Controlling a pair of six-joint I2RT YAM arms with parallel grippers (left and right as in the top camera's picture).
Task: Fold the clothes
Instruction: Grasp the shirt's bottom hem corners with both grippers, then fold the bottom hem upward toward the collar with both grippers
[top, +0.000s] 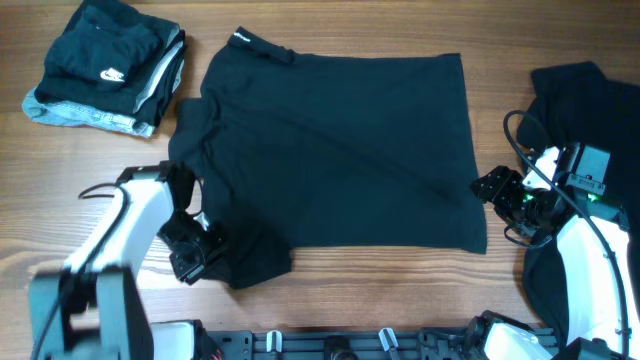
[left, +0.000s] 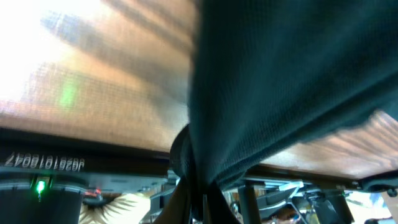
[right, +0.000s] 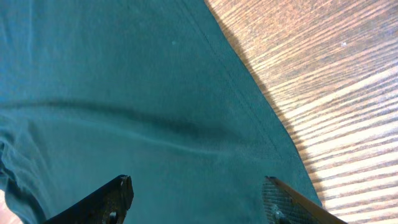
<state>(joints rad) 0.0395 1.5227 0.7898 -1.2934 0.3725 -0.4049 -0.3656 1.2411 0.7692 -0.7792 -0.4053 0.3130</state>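
Note:
A black shirt (top: 330, 150) lies spread flat in the middle of the wooden table, with a small white label on its far sleeve. My left gripper (top: 205, 252) is shut on the shirt's near-left sleeve corner, and in the left wrist view the fabric (left: 273, 81) hangs bunched from between the fingers (left: 198, 202). My right gripper (top: 497, 190) is open at the shirt's right edge. In the right wrist view its fingers (right: 199, 196) hover spread over the dark fabric (right: 124, 93) near the hem.
A folded stack of clothes (top: 108, 70), black on top with a white swoosh logo and grey beneath, sits at the far left. Another black garment (top: 585, 100) lies at the right edge, partly under my right arm. Bare wood table (top: 380, 290) shows along the front.

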